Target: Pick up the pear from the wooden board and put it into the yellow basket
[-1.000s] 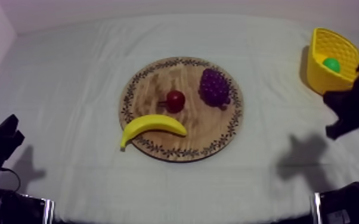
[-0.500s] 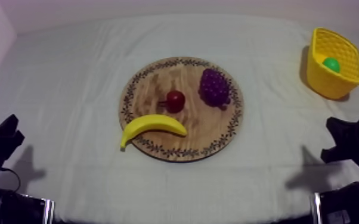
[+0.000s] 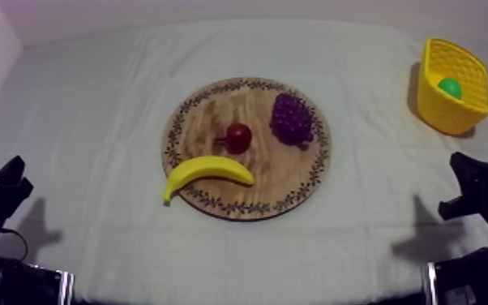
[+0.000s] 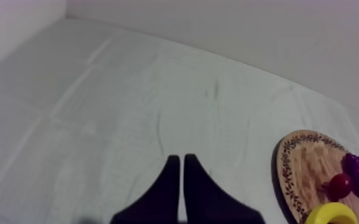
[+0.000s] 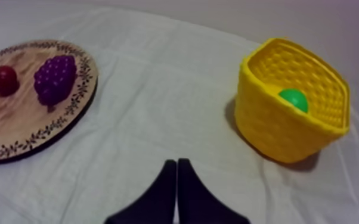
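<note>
The right gripper (image 5: 176, 162), black fingers pressed together and empty, has drawn back from the yellow plastic basket (image 3: 446, 112) at the far right. The small green pear (image 3: 450, 87) lies inside it, so the job looks done. The left wrist view adds the left gripper (image 4: 179, 159), likewise closed on nothing.

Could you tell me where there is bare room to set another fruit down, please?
The cloth is bare between the wooden board and the left pincer, and between the board and the yellow basket. On the board, the banana, small red fruit and grapes leave little room. The basket holds the pear.
</note>
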Robot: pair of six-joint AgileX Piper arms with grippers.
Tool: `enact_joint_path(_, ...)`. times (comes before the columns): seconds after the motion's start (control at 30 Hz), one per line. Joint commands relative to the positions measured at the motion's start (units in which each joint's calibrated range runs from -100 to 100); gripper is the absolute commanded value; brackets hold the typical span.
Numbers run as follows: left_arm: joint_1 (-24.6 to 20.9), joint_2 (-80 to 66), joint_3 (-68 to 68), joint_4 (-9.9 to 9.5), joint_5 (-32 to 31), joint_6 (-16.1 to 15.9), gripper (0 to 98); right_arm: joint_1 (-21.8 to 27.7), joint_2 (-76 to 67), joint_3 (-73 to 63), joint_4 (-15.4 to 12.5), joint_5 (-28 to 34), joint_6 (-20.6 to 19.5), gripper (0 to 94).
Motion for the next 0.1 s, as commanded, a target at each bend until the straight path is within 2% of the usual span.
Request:
enact_joint_path(0.0, 0.00, -0.02, -0.05, -0.01, 0.01, 0.01, 0.1, -0.01, -0.10, 0.04, 0.03, 0.20, 0.58, 0.4)
enact_joint_path(0.07, 0.00, -0.02, -0.05, -0.01, 0.01, 0.01, 0.1, -0.04, -0.13, 0.05, 0.04, 0.23, 0.58, 0.4)
